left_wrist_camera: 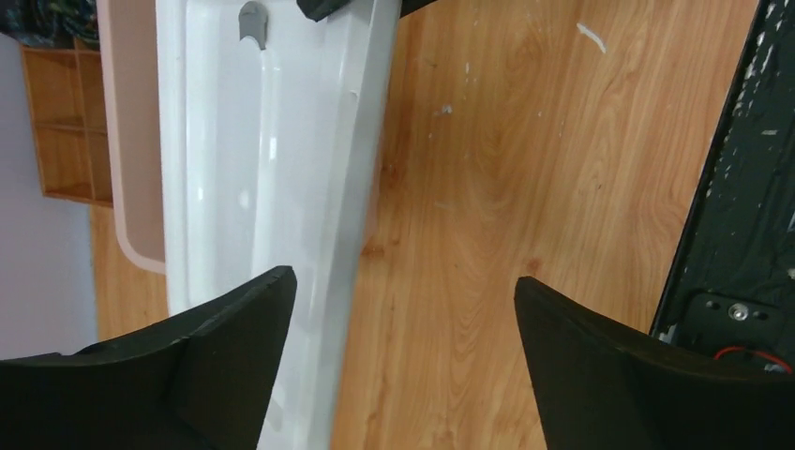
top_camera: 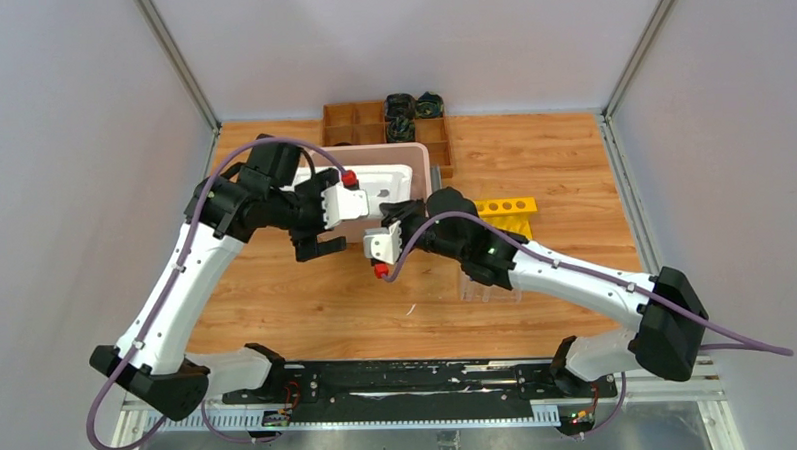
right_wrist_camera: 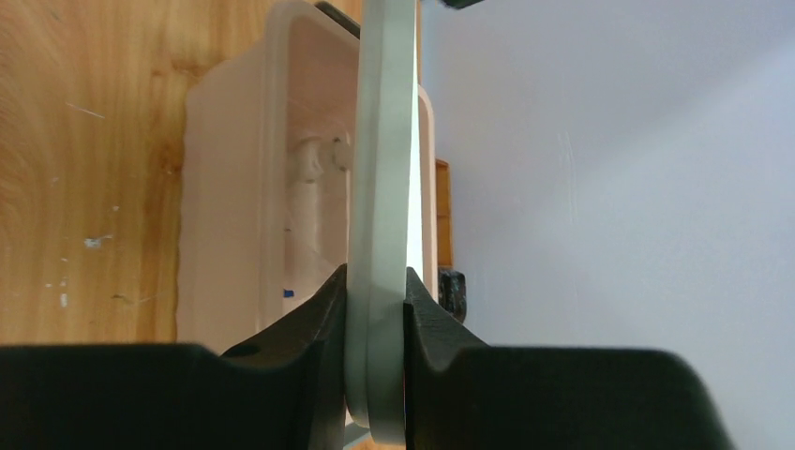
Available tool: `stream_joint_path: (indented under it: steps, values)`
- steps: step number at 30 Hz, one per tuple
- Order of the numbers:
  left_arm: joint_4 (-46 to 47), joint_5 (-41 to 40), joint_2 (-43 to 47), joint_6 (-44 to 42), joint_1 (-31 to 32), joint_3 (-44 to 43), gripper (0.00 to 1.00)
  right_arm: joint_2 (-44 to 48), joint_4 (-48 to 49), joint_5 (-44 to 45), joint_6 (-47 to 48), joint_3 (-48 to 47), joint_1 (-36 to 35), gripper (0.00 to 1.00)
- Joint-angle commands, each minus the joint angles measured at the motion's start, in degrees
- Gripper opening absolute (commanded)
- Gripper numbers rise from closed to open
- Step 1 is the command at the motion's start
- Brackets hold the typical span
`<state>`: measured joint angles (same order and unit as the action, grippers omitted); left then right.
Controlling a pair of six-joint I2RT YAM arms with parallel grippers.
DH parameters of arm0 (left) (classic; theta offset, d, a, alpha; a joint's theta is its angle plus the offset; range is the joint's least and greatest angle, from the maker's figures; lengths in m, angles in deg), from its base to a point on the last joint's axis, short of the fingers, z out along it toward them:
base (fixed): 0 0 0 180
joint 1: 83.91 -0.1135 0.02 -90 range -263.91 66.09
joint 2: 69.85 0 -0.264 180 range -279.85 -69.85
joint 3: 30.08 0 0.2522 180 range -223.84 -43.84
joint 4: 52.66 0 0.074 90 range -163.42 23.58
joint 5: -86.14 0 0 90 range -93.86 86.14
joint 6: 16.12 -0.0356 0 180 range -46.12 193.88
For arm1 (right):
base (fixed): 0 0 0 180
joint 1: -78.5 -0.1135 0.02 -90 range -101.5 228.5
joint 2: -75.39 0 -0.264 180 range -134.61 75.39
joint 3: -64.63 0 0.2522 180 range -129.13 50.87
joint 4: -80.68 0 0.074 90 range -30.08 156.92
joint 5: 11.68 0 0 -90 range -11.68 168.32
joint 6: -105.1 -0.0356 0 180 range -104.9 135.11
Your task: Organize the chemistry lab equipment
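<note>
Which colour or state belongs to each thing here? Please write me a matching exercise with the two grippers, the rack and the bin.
Column A
1. left gripper
2. right gripper
3. rack with round holes
4. bin

Column B
a. yellow
b. shut on the white lid
c. open, gripping nothing
d. pale pink

Pairs: 1-c, 2-b, 3-a, 4-d

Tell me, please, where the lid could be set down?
Bare wood right of the yellow rack, toward the wall, and in front of the bin, up to the black rail. Crowded at the bin itself, where the lid, left gripper and right gripper meet.
</note>
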<state>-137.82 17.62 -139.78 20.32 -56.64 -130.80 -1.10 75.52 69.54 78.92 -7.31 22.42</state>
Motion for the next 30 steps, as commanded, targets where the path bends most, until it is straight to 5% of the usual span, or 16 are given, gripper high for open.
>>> stream_joint_path:
  steps: [1, 6, 12, 17, 21, 30]
  values:
    - [2.0, -0.6, 1.0, 3.4, 0.6, -5.0, 1.00, 0.7, 8.2, 5.1, -0.9, -1.5, 0.4, 0.00]
    - [20.8, -8.6, 8.7, 10.2, 0.5, -5.8, 1.00, 2.3, 7.7, 8.1, -3.2, -3.9, 0.8, 0.00]
    - [32.5, -15.1, 9.8, 24.8, -4.8, -9.9, 1.00, 5.1, -2.0, 8.7, -24.6, -14.7, 5.0, 0.00]
    - [25.6, -16.5, 4.0, 31.6, -8.9, -19.4, 1.00, 2.9, -17.5, 8.4, -49.9, -28.7, 11.0, 0.00]
    - [16.2, -7.2, -2.6, 35.2, -16.4, -26.7, 1.00, -1.0, -28.7, 0.0, -66.0, -36.9, 15.4, 0.00]
    - [15.3, -9.3, -2.1, 30.2, -18.2, -19.2, 1.00, -4.6, -33.6, -20.0, -86.5, -41.0, 22.6, 0.00]
